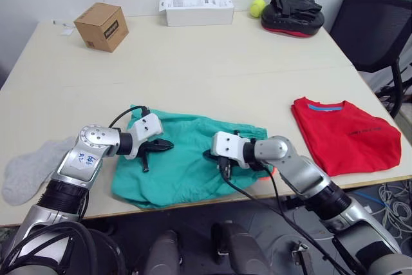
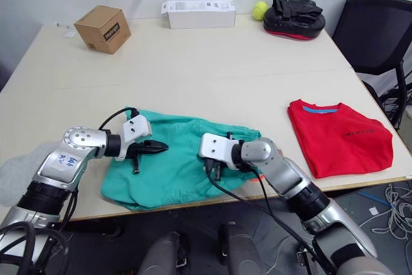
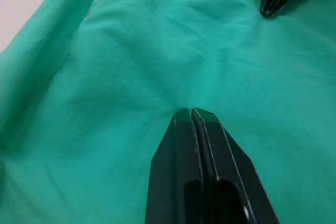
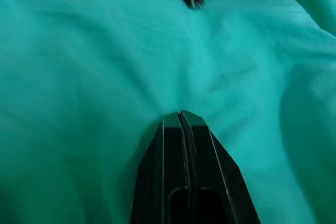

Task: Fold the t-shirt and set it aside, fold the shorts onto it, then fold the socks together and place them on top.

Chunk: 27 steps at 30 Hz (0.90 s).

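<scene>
Four loose items sit along the far edge of the counter [image 1: 212,62]: one cardboard box [image 1: 102,26] at far left, one long white box [image 1: 196,11] at centre, one yellow-green ball [image 1: 257,7], and one black-and-red pad [image 1: 291,14] just beside the ball. One black office chair [image 1: 376,30] stands off the counter's right side. Nothing lies between these items and the garments at the near edge. One pair of teal shorts [image 1: 183,165] lies crumpled at the near centre, its lower edge reaching the counter's front edge. One red t-shirt [image 1: 344,134] lies folded flat, well apart to the right of the shorts. Grey socks [image 1: 29,169] lie at the near left corner, beside the left forearm; the count cannot be told. Both arms are bent inward at the elbow so that the fingers point toward each other over the shorts. The left gripper [image 1: 158,147] rests on the left half of the shorts with its fingers pressed together, tips on the cloth [image 3: 193,113]. The right gripper [image 4: 181,114] rests on the right half, fingers likewise pressed together against the cloth.
</scene>
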Available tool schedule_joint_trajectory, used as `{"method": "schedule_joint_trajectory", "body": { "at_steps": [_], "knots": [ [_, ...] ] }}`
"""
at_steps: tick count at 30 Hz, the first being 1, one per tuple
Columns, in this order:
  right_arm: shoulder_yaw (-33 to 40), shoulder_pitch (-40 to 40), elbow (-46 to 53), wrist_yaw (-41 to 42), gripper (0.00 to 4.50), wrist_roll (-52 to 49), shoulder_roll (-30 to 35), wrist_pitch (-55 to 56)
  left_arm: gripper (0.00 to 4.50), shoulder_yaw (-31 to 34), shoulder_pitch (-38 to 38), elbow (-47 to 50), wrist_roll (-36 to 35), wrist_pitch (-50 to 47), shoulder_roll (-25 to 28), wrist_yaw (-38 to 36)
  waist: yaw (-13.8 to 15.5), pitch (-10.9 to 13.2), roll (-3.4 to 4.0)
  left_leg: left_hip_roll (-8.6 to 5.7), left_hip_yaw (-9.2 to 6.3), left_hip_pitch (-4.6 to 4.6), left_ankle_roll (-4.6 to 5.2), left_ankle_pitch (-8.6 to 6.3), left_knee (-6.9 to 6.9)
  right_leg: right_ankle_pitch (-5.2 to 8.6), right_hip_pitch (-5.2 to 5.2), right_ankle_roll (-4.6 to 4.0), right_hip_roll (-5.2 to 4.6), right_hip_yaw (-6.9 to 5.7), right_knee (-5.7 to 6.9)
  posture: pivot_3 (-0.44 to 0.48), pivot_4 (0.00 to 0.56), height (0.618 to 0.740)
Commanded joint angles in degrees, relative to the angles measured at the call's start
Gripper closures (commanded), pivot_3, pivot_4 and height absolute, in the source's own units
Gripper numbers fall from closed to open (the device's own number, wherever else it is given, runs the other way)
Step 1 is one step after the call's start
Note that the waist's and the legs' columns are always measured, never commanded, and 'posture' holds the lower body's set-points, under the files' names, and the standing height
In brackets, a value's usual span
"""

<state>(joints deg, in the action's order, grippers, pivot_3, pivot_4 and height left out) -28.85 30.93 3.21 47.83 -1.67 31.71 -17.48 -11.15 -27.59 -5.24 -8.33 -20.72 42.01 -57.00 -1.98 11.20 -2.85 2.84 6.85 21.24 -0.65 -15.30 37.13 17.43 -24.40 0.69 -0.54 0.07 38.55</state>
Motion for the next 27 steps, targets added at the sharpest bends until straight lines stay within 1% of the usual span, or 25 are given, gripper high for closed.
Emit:
{"method": "schedule_joint_trajectory", "body": {
  "at_steps": [1,4,6,8,11,15,17,19,22,24,25,26,27],
  "knots": [
    [6.8,-3.3,-0.9,-0.1,4.50,0.8,5.7,-1.2,4.46,1.3,1.6,-1.0,0.9,0.8,0.9,0.1,0.3,0.0,0.00,0.00,0.00,-0.02,0.02,0.01,0.02,0.00,0.03,0.00,0.00,0.01,-0.02,0.000,0.150,0.740],
    [12.9,-5.9,-0.8,0.6,4.50,-0.5,10.5,-1.3,4.46,1.8,2.4,-0.9,0.8,0.9,0.9,0.0,0.5,0.0,0.02,-0.05,0.00,-0.01,0.09,0.06,0.01,-0.03,0.09,0.05,-0.06,0.03,-0.15,0.000,0.150,0.740],
    [15.7,-7.1,-0.8,1.1,4.50,-1.3,12.3,-1.5,4.46,2.1,2.9,-0.6,0.8,0.9,0.8,-0.1,0.4,0.0,0.02,-0.04,0.00,0.00,0.15,0.09,-0.04,-0.07,0.14,0.09,-0.05,0.02,-0.37,0.000,0.150,0.740],
    [18.4,-7.7,-0.6,1.0,4.50,-2.3,12.8,-1.8,4.46,2.3,3.1,-0.7,0.8,1.2,0.7,-0.2,0.3,0.0,0.03,-0.02,-0.01,-0.03,0.16,0.09,-0.07,-0.10,0.20,0.12,-0.03,0.02,-0.46,0.000,0.150,0.740],
    [22.8,-7.9,2.1,0.5,4.50,-6.1,11.2,-4.1,4.46,3.2,2.7,-0.6,-0.2,1.4,-0.2,-0.1,0.2,0.0,0.06,0.00,-0.01,-0.02,0.16,0.09,-0.13,-0.11,0.20,0.15,-0.01,0.02,-0.50,0.000,0.150,0.740],
    [31.7,-10.0,13.9,2.6,4.50,-20.2,10.1,-16.0,4.46,7.4,-0.4,4.1,-9.2,-4.7,-3.6,-2.1,0.3,0.0,0.11,0.01,-0.04,0.18,0.15,0.09,-0.15,-0.18,0.04,0.27,0.01,0.02,-0.51,0.000,0.150,0.740],
    [36.1,-12.2,20.0,2.5,4.50,-26.6,11.1,-22.4,4.46,7.7,-1.9,7.1,-12.7,-8.0,-4.3,-4.0,0.3,0.0,0.10,0.02,-0.11,0.37,0.14,0.09,-0.14,-0.27,-0.11,0.42,0.02,-0.01,-0.49,0.000,0.150,0.740],
    [40.8,-14.7,25.4,0.3,4.50,-32.9,11.6,-29.8,4.46,6.0,-3.1,9.8,-14.0,-10.0,-4.7,-5.5,0.4,0.0,0.10,0.02,-0.15,0.38,0.12,-0.01,-0.13,-0.30,-0.10,0.47,0.02,-0.04,-0.52,0.000,0.150,0.740],
    [46.4,-18.4,31.8,-4.1,4.50,-41.7,11.2,-40.1,4.46,1.9,-4.4,10.1,-11.1,-8.5,-6.0,-5.8,0.4,0.0,0.13,0.00,-0.17,0.40,0.16,-0.11,-0.15,-0.28,-0.04,0.50,0.00,-0.03,-0.66,0.000,0.150,0.740],
    [49.6,-21.5,35.8,-7.9,4.13,-47.9,10.8,-46.8,4.50,-1.1,-5.2,7.7,-7.7,-5.6,-7.2,-5.1,0.3,0.0,0.14,-0.01,-0.15,0.40,0.22,-0.17,-0.14,-0.27,-0.02,0.52,-0.02,-0.01,-0.71,0.000,0.150,0.740],
    [51.4,-23.4,37.6,-10.3,3.82,-52.1,10.3,-50.2,4.50,-2.5,-5.8,5.7,-5.8,-3.9,-7.8,-4.7,0.2,0.0,0.13,-0.01,-0.13,0.41,0.23,-0.17,-0.16,-0.27,-0.02,0.52,-0.02,0.01,-0.75,0.000,0.150,0.740],
    [53.1,-25.2,39.0,-12.8,3.64,-55.9,9.7,-53.3,4.50,-3.8,-6.2,3.8,-4.0,-2.2,-8.3,-4.4,0.2,0.0,0.13,0.00,-0.12,0.40,0.24,-0.18,-0.15,-0.27,-0.02,0.52,-0.01,0.01,-0.74,0.000,0.150,0.740],
    [54.7,-27.3,39.6,-16.6,3.29,-60.2,8.6,-56.3,4.50,-5.1,-6.6,1.7,-2.2,0.0,-8.8,-4.4,0.3,0.0,0.12,0.01,-0.10,0.42,0.25,-0.18,-0.16,-0.27,-0.04,0.52,0.00,0.03,-0.75,0.000,0.150,0.740]
  ]
}}
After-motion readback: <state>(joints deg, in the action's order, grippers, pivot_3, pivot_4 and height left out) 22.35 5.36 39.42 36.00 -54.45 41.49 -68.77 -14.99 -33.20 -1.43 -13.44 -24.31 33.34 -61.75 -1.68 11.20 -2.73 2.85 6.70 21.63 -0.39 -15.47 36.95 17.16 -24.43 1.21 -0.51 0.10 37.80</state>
